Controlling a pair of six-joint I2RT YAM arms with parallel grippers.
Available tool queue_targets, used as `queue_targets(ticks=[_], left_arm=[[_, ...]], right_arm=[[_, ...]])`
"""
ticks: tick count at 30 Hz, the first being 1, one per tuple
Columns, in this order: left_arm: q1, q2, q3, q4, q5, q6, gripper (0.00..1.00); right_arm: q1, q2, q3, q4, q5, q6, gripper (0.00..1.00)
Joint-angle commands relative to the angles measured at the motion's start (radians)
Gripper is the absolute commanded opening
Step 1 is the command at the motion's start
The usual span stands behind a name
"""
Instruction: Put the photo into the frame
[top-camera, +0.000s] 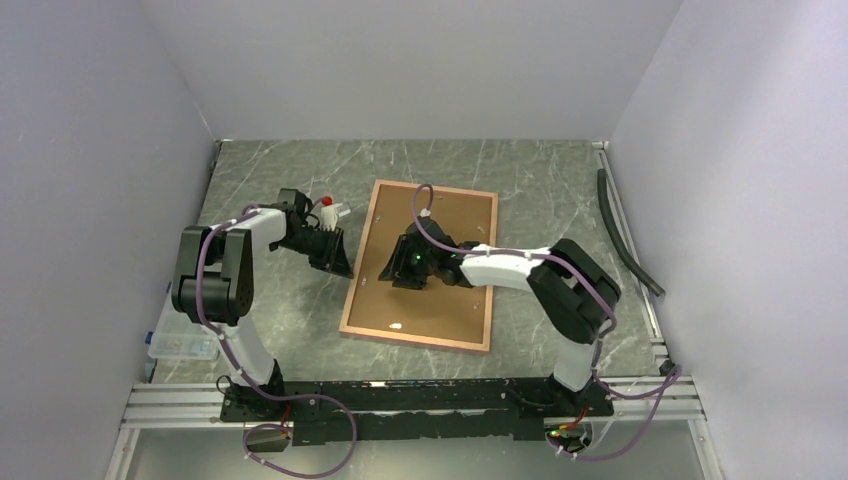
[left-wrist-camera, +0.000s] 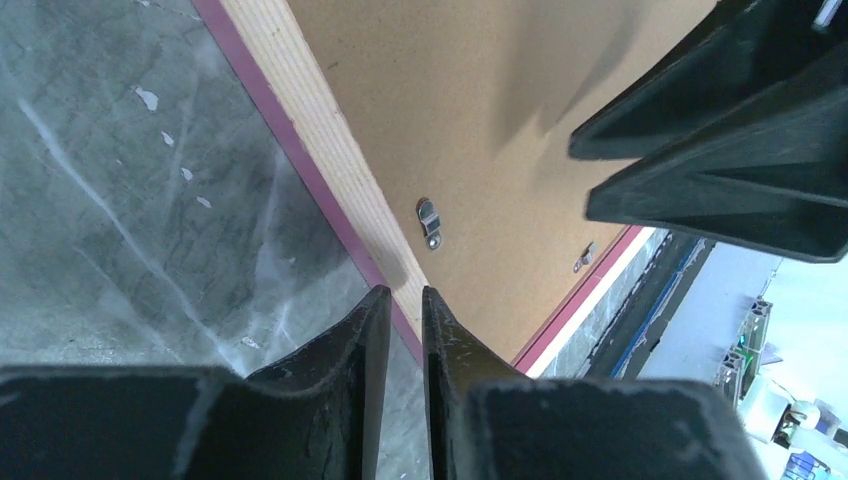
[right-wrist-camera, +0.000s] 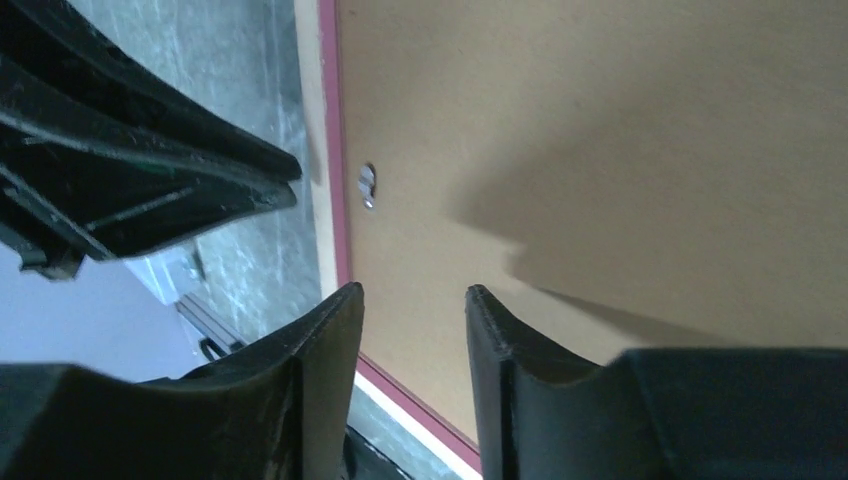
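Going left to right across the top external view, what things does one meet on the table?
Clear plastic container at the table's left edge → left gripper → frame lying back up → black hose near the right wall.

The black-and-white left arm (top-camera: 225, 265) stands at the left of the overhead view, elbow folded and forearm reaching toward the centre. The left end effector (left-wrist-camera: 406, 305) points down, its jaws a narrow slit apart and empty. The right arm (top-camera: 545, 275) stretches leftward to mid-picture. The right end effector (right-wrist-camera: 412, 305) is lowered, its jaws parted wider and gripping nothing.
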Motion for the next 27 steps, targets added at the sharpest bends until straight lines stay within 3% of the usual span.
queue_targets(ticks=[1,3,5,27], left_arm=[[0.011,0.019,-0.001,0.021,0.038,0.008,0.22],[0.01,0.027,-0.001,0.031,0.029,0.003,0.21],[0.01,0.031,0.001,0.033,0.02,0.002,0.2],[0.011,0.075,0.019,0.038,-0.009,0.028,0.16]], right_arm=[[0.02,0.079,0.109,0.107,0.003,0.046,0.4],[0.022,0.12,0.138,0.113,-0.009,0.048,0.31],[0.025,0.151,0.166,0.103,-0.013,0.048,0.3],[0.047,0.271,0.236,0.085,-0.053,0.064,0.34]])
